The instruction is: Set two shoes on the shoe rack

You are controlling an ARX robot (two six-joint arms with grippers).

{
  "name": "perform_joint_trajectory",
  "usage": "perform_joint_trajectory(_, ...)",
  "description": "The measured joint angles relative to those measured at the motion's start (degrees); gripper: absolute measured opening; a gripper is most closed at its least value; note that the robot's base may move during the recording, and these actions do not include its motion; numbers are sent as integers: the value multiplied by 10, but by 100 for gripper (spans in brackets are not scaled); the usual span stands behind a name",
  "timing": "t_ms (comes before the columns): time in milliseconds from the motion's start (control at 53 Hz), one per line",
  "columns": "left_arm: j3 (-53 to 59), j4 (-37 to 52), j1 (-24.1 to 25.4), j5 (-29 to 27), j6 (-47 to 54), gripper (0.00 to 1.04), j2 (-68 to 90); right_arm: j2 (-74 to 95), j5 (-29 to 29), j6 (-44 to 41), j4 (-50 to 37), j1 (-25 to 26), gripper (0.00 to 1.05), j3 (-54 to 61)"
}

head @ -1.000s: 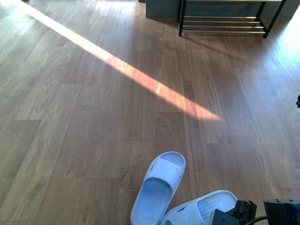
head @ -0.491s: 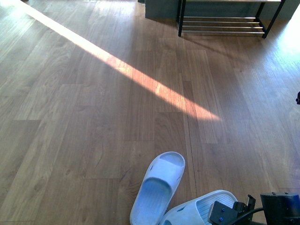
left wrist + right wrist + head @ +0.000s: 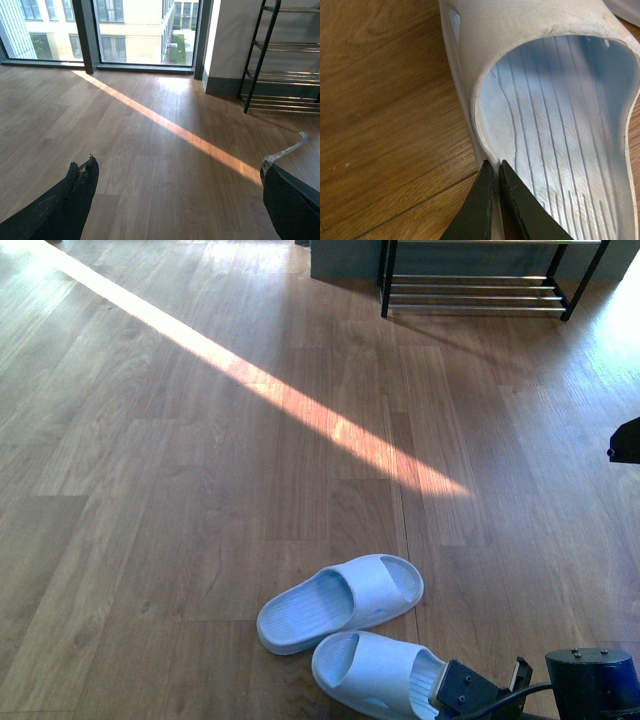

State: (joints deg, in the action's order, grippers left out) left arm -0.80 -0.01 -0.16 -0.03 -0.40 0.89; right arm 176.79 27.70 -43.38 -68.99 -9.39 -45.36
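Two pale blue slides lie side by side on the wood floor at the near edge of the front view. The farther slide (image 3: 340, 602) lies free. The nearer slide (image 3: 375, 672) (image 3: 555, 100) is held at its side wall by my right gripper (image 3: 452, 688) (image 3: 494, 167), which is shut on the rim, one finger inside and one outside. The shoe rack (image 3: 478, 285) (image 3: 280, 75), with a black frame and chrome rods, stands far off against the back wall. My left gripper (image 3: 180, 200) hangs open above bare floor with nothing between its fingers (image 3: 75, 200).
A sunlit stripe (image 3: 300, 405) crosses the floor diagonally. A grey wall base (image 3: 345, 260) sits left of the rack. Large windows (image 3: 145, 30) show in the left wrist view. A dark object (image 3: 625, 440) pokes in at the right edge.
The farther slide has swung round from pointing away to lying crosswise, and the nearer slide has shifted left. The right gripper stays on the nearer slide. The dark object at the right edge has come further into view.
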Motion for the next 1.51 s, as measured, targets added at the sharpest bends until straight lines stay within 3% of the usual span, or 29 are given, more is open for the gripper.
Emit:
perform_joint_trajectory(189, 0, 0, 0, 0, 0, 95, 0, -11, -45, 72, -42, 8, 1, 1)
perform_joint_trajectory(358, 0, 0, 0, 0, 0, 95, 0, -12, -63, 57, -37, 30, 3, 1)
perform_joint_trajectory(547, 0, 0, 0, 0, 0, 95, 0, -11, -43, 89, -63, 6, 40, 9)
perform_joint_trajectory(679, 0, 0, 0, 0, 0, 95, 0, -11, -47, 117, -59, -17, 57, 3)
perform_joint_trajectory(830, 0, 0, 0, 0, 0, 95, 0, -11, -69, 152, -57, -42, 83, -19)
perform_joint_trajectory(962, 0, 0, 0, 0, 0, 95, 0, -11, -88, 181, -46, -49, 97, -42)
perform_joint_trajectory(1075, 0, 0, 0, 0, 0, 95, 0, -11, -97, 197, -37, -51, 93, -56)
perform_joint_trajectory(1226, 0, 0, 0, 0, 0, 95, 0, -11, -103, 209, -26, -56, 71, -64)
perform_joint_trajectory(1509, 0, 0, 0, 0, 0, 95, 0, -11, -118, 224, -28, -62, 13, -66)
